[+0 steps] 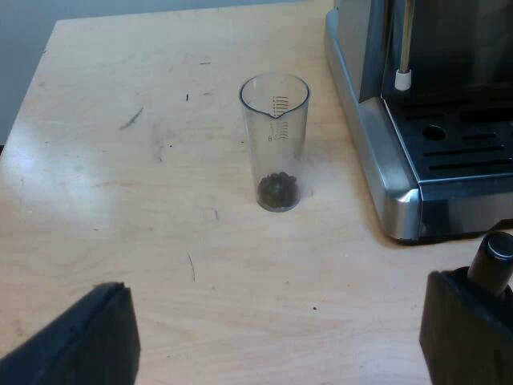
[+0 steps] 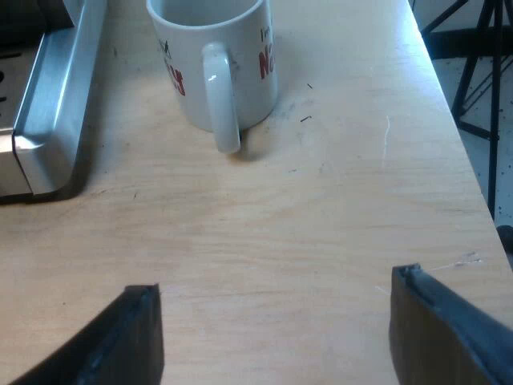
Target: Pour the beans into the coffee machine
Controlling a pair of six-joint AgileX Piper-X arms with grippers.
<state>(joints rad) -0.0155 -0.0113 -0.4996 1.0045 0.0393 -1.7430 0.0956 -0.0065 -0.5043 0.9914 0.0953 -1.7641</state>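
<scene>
A clear measuring glass [image 1: 275, 140] stands upright on the wooden table with a small heap of dark coffee beans [image 1: 277, 189] in its bottom. It stands close to the steel base of the espresso machine [image 1: 401, 152], whose drip tray and steam wand show. My left gripper [image 1: 276, 341] is open, hovering well short of the glass, with nothing between its fingers. A dark handle end [image 1: 493, 261] pokes up by one of its fingers. My right gripper [image 2: 276, 337] is open over bare table, short of a white mug [image 2: 216, 56] with red lettering.
The machine's base corner [image 2: 44, 120] sits near the mug. The table edge [image 2: 461, 144] runs close beside the right gripper, with black stand legs [image 2: 481, 64] beyond it. Light wooden tabletop [image 1: 120, 160] stretches out around the glass.
</scene>
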